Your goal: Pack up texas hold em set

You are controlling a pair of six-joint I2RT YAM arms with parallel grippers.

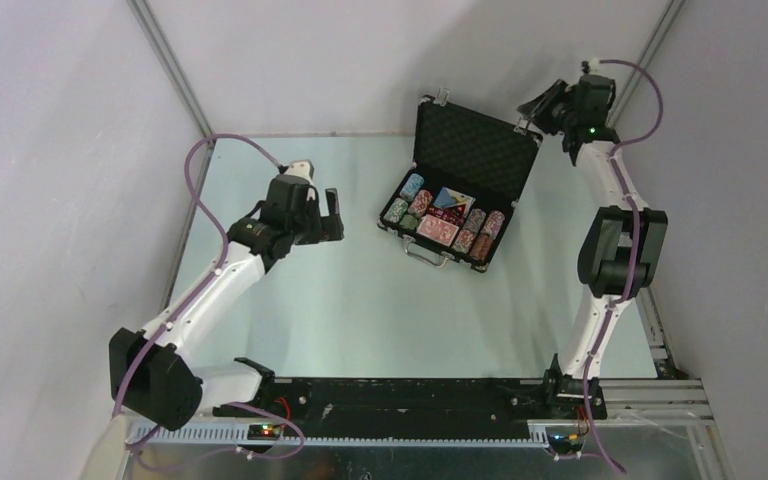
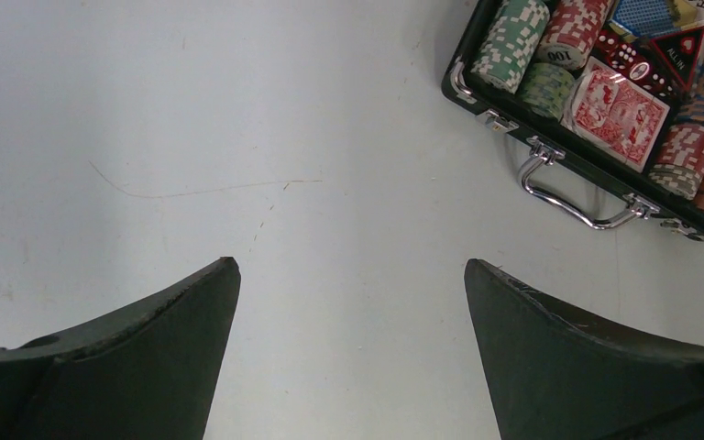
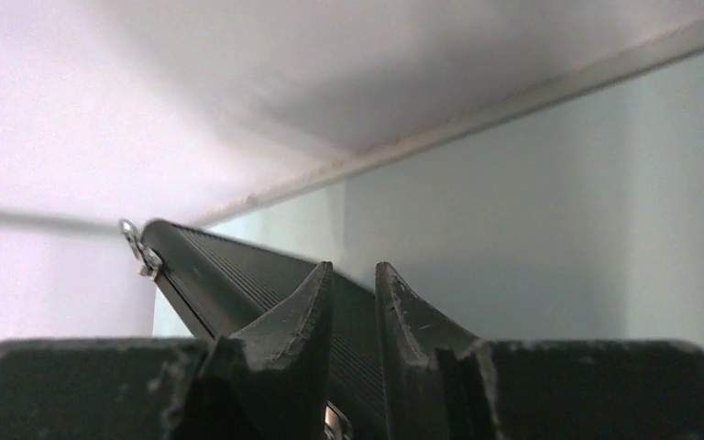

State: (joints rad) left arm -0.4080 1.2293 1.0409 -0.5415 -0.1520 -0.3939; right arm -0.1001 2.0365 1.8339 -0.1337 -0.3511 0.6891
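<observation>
Briefcase lid just beyond right jaws (nearly closed)

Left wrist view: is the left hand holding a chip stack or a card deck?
No: the left hand is open wide, and only the table surface shows between its fingers.

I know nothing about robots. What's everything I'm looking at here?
Briefcase: one, black, open, far half of table.
Handle: one, silver, case's near edge.
Chip stacks: several, green, red, blue-orange, inside case.
Red deck: one, inside case, nearest handle.
Blue deck: one, inside case.
Triangle: one, black, beside blue deck.
Dice: red, count unclear, by triangle.
Table: one, pale.
Left gripper: black, open, over bare table.
Right gripper: black, nearly closed, at lid's top edge.
</observation>
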